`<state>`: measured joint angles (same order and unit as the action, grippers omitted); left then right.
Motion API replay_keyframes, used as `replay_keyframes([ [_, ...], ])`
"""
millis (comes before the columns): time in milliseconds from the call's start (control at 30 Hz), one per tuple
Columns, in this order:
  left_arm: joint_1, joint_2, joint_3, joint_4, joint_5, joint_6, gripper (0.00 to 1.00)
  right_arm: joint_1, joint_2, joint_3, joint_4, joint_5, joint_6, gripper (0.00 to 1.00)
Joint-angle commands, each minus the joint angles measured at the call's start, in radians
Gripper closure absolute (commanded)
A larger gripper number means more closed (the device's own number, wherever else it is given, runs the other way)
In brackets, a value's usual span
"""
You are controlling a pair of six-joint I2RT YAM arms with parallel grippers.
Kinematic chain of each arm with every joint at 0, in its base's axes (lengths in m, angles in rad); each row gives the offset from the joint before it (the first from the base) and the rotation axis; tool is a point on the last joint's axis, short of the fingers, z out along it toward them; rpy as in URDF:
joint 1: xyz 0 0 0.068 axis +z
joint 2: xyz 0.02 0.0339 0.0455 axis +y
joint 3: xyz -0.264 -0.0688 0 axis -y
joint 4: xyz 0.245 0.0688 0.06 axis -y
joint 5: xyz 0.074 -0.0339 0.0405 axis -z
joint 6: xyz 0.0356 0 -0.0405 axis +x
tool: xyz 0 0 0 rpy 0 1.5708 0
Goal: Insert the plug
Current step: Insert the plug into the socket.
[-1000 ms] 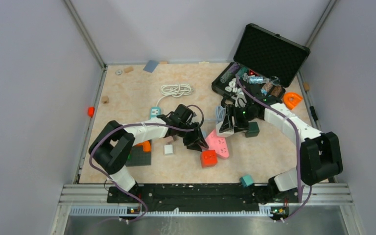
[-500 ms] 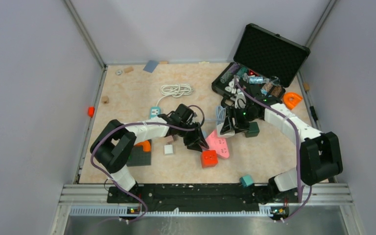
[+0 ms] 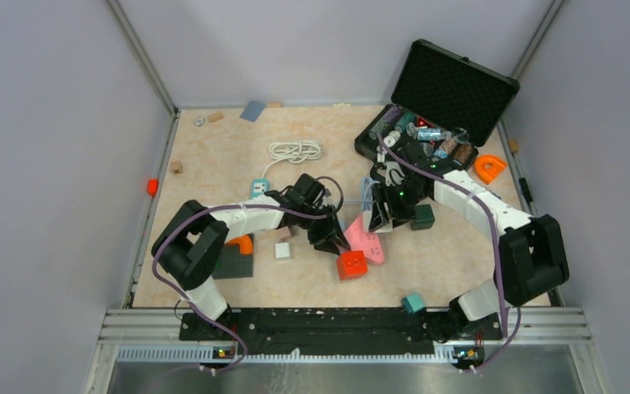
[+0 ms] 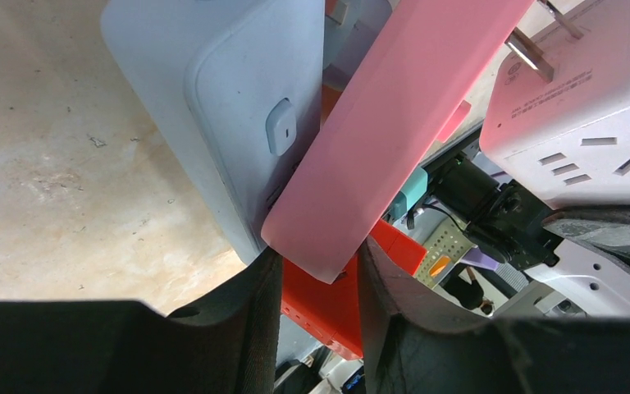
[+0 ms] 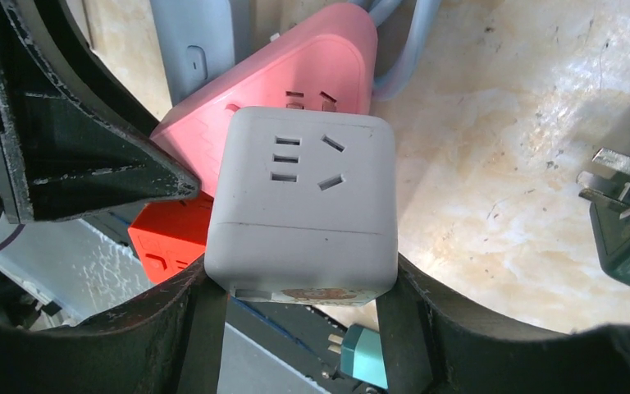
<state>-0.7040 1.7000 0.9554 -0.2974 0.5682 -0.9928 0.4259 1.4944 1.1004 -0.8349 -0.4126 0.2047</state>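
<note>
From my remote station I see both arms meeting mid-desk inside a booth of pale lilac walls (image 3: 49,164) and aluminium frame rails (image 3: 143,61). The desk (image 3: 213,164) is a beige, marbled sheet, scuffed and speckled in the wrist views.

The right pincer (image 5: 302,275) is clamped on the white cube plug (image 5: 303,205), a finger on each side and the socket face toward its camera. The cube hangs just right of centre, over the pink power strip (image 4: 394,123). In the left wrist view its metal prongs (image 4: 529,53) show bare, just beside the strip's edge.

The left pincer (image 4: 318,253) is closed on the near end of that pink strip, which stands tilted against a pale blue-grey power strip (image 4: 213,98). An orange-red cube (image 3: 351,264) sits just near of them.

A dark green adapter (image 3: 423,217) lies just right of the right pincer, prongs showing. A teal plug (image 3: 413,303) rests by the near rail. Farther off lie a coiled white cable (image 3: 295,150) and, at far right, an open black case (image 3: 451,82) crowded with small parts.
</note>
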Motion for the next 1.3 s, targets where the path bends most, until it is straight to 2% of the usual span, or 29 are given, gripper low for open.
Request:
replay_keyframes([
  [0, 0.000, 0.077, -0.035, -0.088, -0.217, 0.069, 0.63, 0.035, 0.084, -0.005, -0.018, 0.212, 0.038, 1.00],
  [300, 0.000, 0.091, -0.002, -0.106, -0.226, 0.082, 0.65, 0.041, 0.110, 0.096, -0.070, 0.225, 0.046, 1.00],
  [467, 0.000, 0.093, -0.005, -0.107, -0.228, 0.082, 0.65, 0.040, 0.111, 0.152, -0.068, 0.178, 0.046, 1.00],
  [667, -0.001, 0.096, -0.004, -0.106, -0.228, 0.083, 0.65, 0.040, 0.109, 0.174, -0.068, 0.176, 0.037, 0.96],
  [767, 0.000, 0.101, -0.003, -0.108, -0.228, 0.083, 0.65, 0.040, 0.108, 0.181, -0.079, 0.196, 0.020, 0.97],
  [800, 0.000, 0.101, -0.001, -0.108, -0.230, 0.084, 0.66, 0.041, 0.111, 0.187, -0.087, 0.208, 0.016, 1.00],
  [967, 0.000, 0.105, 0.010, -0.125, -0.241, 0.088, 0.71, 0.041, 0.136, 0.242, -0.145, 0.258, -0.009, 1.00],
  [1267, 0.000, 0.131, 0.049, -0.158, -0.255, 0.110, 0.74, 0.079, 0.214, 0.341, -0.247, 0.325, -0.056, 1.00],
])
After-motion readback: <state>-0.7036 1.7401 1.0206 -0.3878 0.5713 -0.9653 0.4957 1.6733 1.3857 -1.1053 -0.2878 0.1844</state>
